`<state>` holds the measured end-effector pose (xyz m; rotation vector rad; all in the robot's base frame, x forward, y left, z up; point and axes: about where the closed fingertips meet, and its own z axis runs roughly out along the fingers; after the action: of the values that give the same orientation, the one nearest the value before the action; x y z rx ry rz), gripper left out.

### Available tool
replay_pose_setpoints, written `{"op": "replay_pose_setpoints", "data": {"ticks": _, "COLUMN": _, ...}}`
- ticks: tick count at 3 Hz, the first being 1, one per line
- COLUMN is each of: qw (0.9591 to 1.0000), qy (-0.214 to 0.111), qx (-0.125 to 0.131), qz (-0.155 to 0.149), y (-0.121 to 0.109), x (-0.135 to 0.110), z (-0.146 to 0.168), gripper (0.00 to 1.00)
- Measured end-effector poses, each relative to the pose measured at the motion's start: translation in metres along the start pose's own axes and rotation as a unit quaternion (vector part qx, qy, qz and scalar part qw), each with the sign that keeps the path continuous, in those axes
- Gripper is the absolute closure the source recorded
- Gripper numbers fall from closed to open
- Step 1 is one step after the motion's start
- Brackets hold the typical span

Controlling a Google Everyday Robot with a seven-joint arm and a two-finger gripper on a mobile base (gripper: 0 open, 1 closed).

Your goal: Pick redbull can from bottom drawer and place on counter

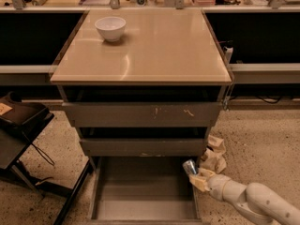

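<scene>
camera view: our gripper (194, 173) clamps the redbull can (189, 166) at the right rim of the bottom drawer (140, 191), below the front-right corner of the counter (154, 50).

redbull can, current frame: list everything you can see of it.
The redbull can is small, slim and metallic: shiny silver rim, darker body mostly hidden. It is tilted, rim toward the upper left, over the right wall of the open bottom drawer, near its back corner. The end effector touches it from the lower right.
</scene>
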<state>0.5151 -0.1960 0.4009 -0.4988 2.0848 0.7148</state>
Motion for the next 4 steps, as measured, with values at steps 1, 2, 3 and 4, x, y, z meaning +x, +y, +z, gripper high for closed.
{"op": "replay_pose_setpoints", "data": {"ticks": 1, "qw": 0.9947, "qy": -0.044, "qx": 0.082, "qz": -0.044, "y": 0.029, "x": -0.078, "z": -0.068, "gripper": 1.0}}
{"op": "replay_pose_setpoints", "data": {"ticks": 2, "qw": 0.9877, "qy": -0.056, "qx": 0.126, "qz": -0.075, "y": 0.05, "x": -0.108, "z": -0.103, "gripper": 1.0}}
{"op": "replay_pose_setpoints", "data": {"ticks": 3, "qw": 0.9876, "qy": -0.056, "qx": 0.126, "qz": -0.075, "y": 0.05, "x": -0.108, "z": -0.103, "gripper": 1.0}}
{"op": "replay_pose_setpoints", "data": {"ticks": 4, "qw": 0.9855, "qy": -0.062, "qx": 0.129, "qz": -0.091, "y": 0.043, "x": -0.139, "z": -0.11, "gripper": 1.0}}
